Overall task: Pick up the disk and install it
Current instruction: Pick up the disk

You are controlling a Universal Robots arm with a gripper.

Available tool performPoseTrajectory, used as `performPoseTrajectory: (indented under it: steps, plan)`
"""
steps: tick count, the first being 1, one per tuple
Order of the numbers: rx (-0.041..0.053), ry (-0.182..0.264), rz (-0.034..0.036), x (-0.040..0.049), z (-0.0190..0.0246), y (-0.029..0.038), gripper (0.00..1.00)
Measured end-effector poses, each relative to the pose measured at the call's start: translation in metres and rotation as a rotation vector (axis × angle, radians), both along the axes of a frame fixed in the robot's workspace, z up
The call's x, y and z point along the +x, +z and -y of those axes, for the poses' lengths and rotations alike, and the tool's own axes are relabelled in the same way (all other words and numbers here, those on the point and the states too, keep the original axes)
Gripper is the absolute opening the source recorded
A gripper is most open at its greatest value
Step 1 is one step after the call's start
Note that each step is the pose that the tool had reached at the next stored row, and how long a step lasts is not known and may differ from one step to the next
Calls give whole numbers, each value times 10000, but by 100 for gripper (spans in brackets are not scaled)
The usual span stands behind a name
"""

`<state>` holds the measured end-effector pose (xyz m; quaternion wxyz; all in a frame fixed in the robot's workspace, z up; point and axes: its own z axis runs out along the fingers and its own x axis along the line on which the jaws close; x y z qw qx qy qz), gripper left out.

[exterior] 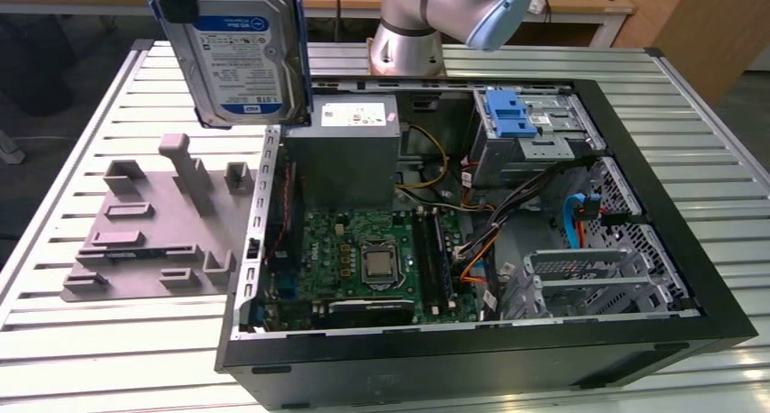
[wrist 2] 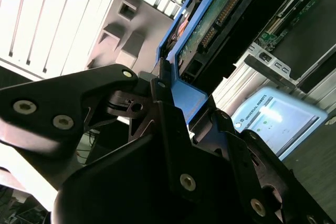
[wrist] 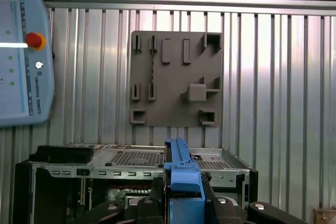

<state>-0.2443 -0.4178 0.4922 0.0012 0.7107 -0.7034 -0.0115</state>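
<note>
1. The disk (wrist 2: 210, 24) is clamped in the fingers (wrist 2: 168, 124). In the second wrist view they are closed on the blue bracket at one end of it, one black finger on each side of the plastic, with no gap showing.
2. In the first wrist view the disk (wrist: 181, 177) is seen edge-on as a narrow blue strip rising between the fingers (wrist: 210, 198).
3. In the exterior view the disk (exterior: 234, 57) hangs upright in the air, its blue-and-white label facing the camera. It is clear of the bench (exterior: 96, 359) and touches nothing below it.
4. It sits toward the exterior view's upper left, above the grey fixture plate (exterior: 151, 224) and the left wall of the open computer case (exterior: 673, 251).
5. The fixture plate lies flat on the bench just beside the case, on the exterior view's left.
6. Inside the case, the grey metal box (exterior: 343, 151) with a white sticker stands nearest the disk. The motherboard (exterior: 373, 255) lies beside it.
7. The drive cage (exterior: 529, 133), with a blue latch (exterior: 511, 111) on top, sits at the case's far corner toward the exterior view's right, well apart from the disk.
8. The robot arm (exterior: 421, 25) rises behind the case.
9. A teach pendant (wrist: 21, 56) lies on the bench.
</note>
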Motion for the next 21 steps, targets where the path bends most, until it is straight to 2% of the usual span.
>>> performPoseTrajectory:
  steps: [15, 21]
  plan:
    - [-1, 0, -1, 202, 2, 1, 36]
    - [0, -4, 0, 254, 60, 0, 36]
